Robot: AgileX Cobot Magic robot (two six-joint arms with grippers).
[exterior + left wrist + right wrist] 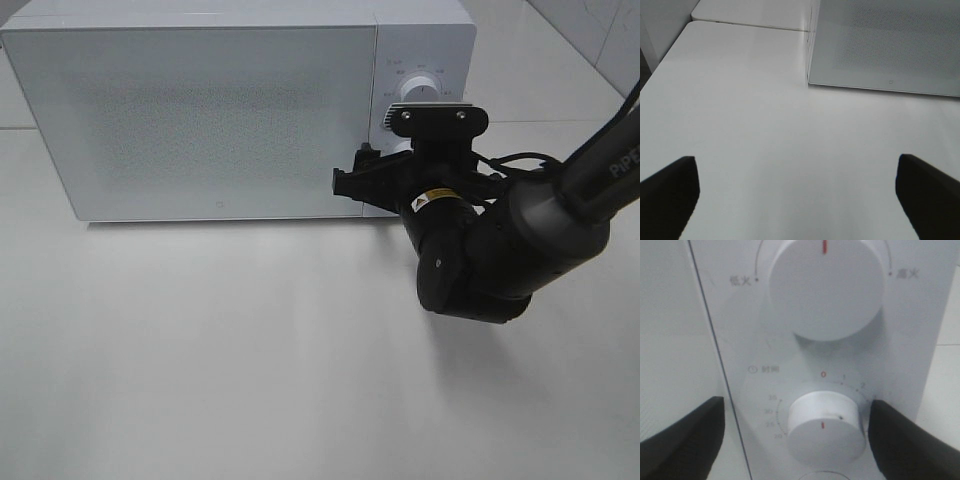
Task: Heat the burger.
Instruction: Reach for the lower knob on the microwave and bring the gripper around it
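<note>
Burger unseen — microwave [200, 120] shut — right gripper [795, 410] open around timer knob [824, 432].

Overhead and both wrist views share the microwave [200, 120].

The right arm [540, 235] consists of black, glossy rounded housings. Behind the right claw [352, 172], a black mounting plate [438, 122] carries two silver screws [405, 115]. A yellow-and-black warning label [438, 197] sits further back. Black cables [520, 158] loop beside it. White lettering [622, 160] marks the rear link. The left claw [797, 195] fingers [670, 195] are matte black wedges.
</note>
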